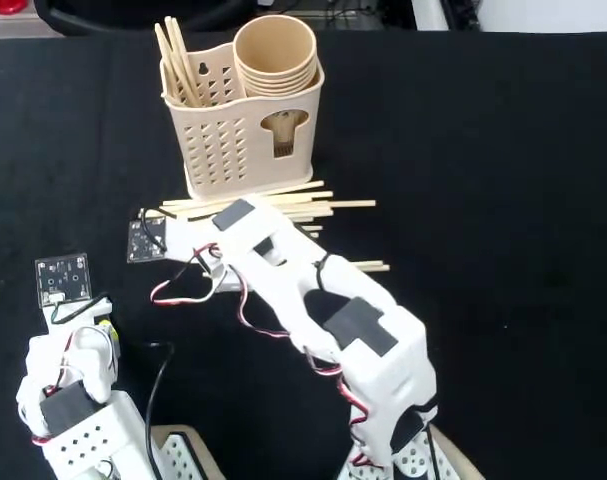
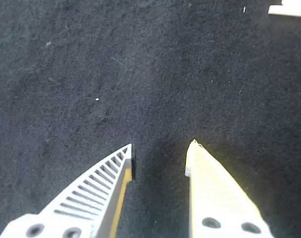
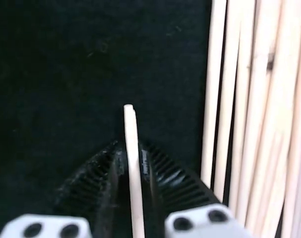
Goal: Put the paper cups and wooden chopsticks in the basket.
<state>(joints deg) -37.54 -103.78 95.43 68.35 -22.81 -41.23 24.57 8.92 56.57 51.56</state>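
R hand (image 3: 133, 161) pinches one chopstick (image 3: 130, 124) near its end, beside the pile (image 3: 254, 99) on the table (image 1: 503, 200) before the basket (image 1: 223, 150); end-grip may let it pivot & miss the rim; L hand (image 2: 161, 144) spread

robotics lab table (image 1: 523, 180) (black cloth (image 1: 63, 150), exposed wiring (image 1: 245, 303))

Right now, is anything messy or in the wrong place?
Yes. A pile of wooden chopsticks lies scattered on the table in front of the basket, not inside it. The right gripper pinches one chopstick.
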